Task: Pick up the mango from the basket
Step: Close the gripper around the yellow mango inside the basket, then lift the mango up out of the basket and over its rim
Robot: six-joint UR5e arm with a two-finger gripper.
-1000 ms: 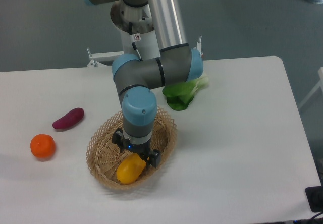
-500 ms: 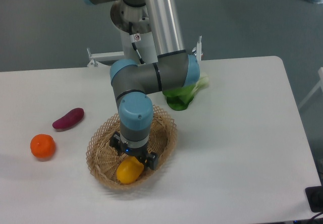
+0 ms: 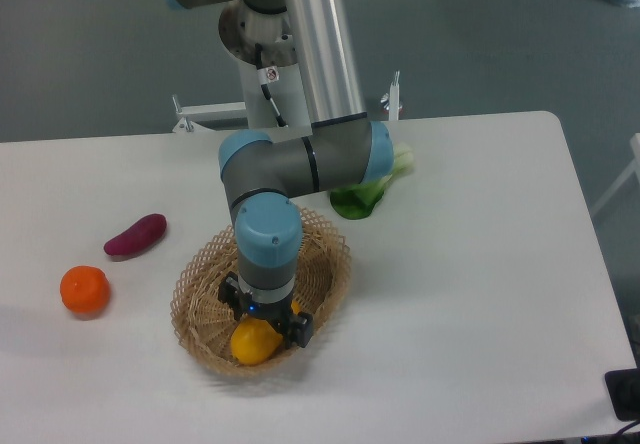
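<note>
One glossy oblong mango (image 3: 253, 344) inside woven wicker basket (image 3: 195, 299).

Tool (image 3: 262, 326) fingers open around mango, not yet gripping it; fingertips can't be made out clearly; arm's top cropped.

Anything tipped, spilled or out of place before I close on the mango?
Nothing stands out. The basket sits flat, the mango lies inside it under the gripper, and the other produce rests loose on the table.

White table (image 3: 470, 264): basket (image 3: 195, 299), tangerine (image 3: 84, 290).
</note>
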